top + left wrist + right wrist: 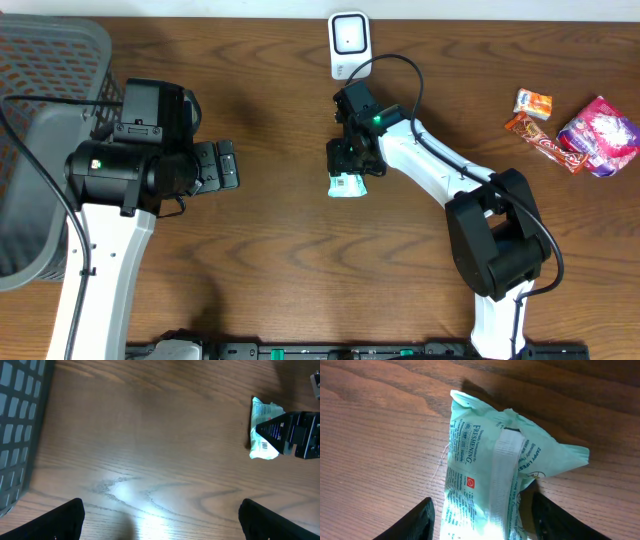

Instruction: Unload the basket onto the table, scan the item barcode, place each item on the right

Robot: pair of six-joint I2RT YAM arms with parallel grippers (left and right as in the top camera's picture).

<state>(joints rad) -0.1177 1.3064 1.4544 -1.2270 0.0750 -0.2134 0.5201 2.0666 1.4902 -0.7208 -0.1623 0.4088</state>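
The bare wooden counter (300,280) runs across the near side. At its left edge sits a grey slatted basket (40,120), with the left arm rising just beside it. The left claw (222,165) points right, its jaws spread wide and holding nothing. In the left wrist view only bare wood lies between its fingertips (65,520).

Farther in, about mid-counter and well right of that claw, a mint-green wipes packet (347,186) lies flat on the wood. A white seam strip runs down its middle. A barcode (263,449) faces up on its near end.

The right claw (350,168) hangs directly over the far part of the packet, and its jaws are parted to either side of it. In the right wrist view a strip of wood shows between one finger (415,522) and the packet's edge. The other finger stands just beside the wrapper, and I cannot tell whether it touches. The claw is released, not clenched on the packet.

Farther back on the right, well apart from the packet, lie a small orange sachet (533,102), a red-brown bar (545,145) and a pink bag (600,135). At the far edge, beyond the right claw, stands a white scanner (349,42).
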